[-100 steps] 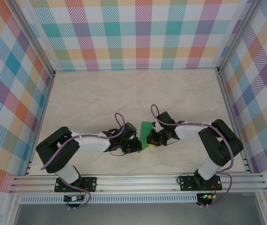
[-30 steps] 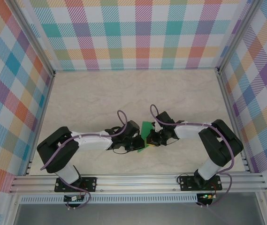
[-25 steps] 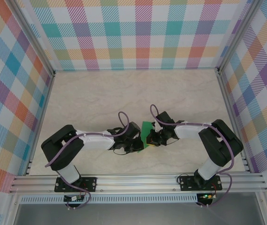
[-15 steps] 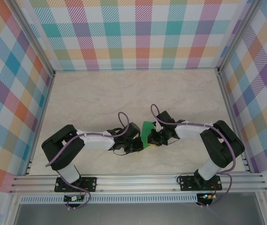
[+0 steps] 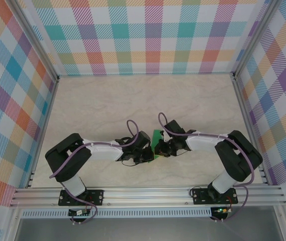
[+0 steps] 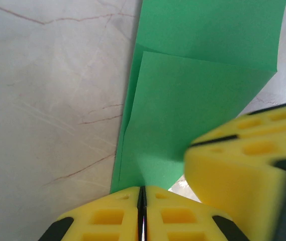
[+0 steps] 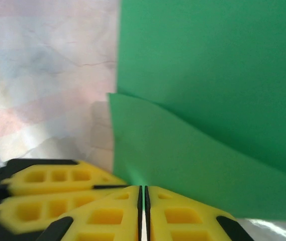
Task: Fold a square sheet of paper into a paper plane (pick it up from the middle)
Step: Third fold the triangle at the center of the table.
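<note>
left jaws pinched tight on folded green paper (image 6: 193, 100) | right jaws sliding along it, just beside

Black-and-white arms (image 5: 100, 149), purple cables (image 5: 129, 121), yellow jaws.

The paper (image 6: 198, 95) ahead of the left pincer (image 6: 141, 191) is a plain bright green, matte and unmarked on every layer. That pincer's fingers are yellow with black backing, and the right pincer (image 7: 143, 190) has the same yellow and black. Beneath both pincers the bench (image 5: 132, 100) is cream, crossed by thin brown marble veins. Behind each pincer the arms (image 5: 100, 150) are white and black, with purple cables (image 5: 128, 125) looping over them. Beyond and to either side of the pincers, the walls (image 5: 153, 35) carry a plaid of teal, orange, purple, pink and yellow on white. The rail (image 5: 148, 193) behind the pincers is silver
</note>
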Tool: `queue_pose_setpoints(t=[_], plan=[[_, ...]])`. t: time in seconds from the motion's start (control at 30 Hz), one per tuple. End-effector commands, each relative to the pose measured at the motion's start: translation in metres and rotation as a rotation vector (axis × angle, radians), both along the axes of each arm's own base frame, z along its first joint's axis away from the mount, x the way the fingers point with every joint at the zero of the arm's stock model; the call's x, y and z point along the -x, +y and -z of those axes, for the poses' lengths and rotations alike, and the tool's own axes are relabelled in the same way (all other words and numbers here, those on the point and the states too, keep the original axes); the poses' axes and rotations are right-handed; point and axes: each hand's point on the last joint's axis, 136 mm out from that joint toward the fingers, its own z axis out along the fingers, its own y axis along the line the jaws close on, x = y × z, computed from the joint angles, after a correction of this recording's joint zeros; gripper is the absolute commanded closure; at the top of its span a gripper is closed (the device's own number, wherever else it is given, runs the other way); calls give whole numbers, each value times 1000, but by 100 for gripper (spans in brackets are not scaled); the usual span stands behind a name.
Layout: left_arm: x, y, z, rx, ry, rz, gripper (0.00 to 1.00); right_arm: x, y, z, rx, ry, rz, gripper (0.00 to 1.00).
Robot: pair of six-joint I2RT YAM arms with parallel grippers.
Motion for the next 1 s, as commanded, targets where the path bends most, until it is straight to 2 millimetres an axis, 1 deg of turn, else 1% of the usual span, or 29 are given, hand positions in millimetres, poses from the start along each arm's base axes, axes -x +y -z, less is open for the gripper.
queue_pose_setpoints(t=[0.0,0.07,0.33,0.47,0.67,0.77,0.87,0.97], plan=[[17,36,39,-159,65,-19,89,1,-13,19,93,14,22,89],[17,38,40,-166,61,-22,90,-2,-18,21,116,7,33,88],[19,43,42,-184,63,-27,90,-21,-17,8,103,-34,73,87],[20,46,43,-194,65,-29,90,-31,-21,7,81,-42,99,87],[21,48,44,-200,68,-28,90,-44,-34,6,44,-48,135,86],[21,49,44,-203,68,-30,90,-49,-43,8,24,-50,158,85],[21,48,44,-199,69,-29,90,-52,-57,13,20,-66,182,85],[22,49,45,-201,68,-29,90,-54,-65,11,-12,-92,192,84]])
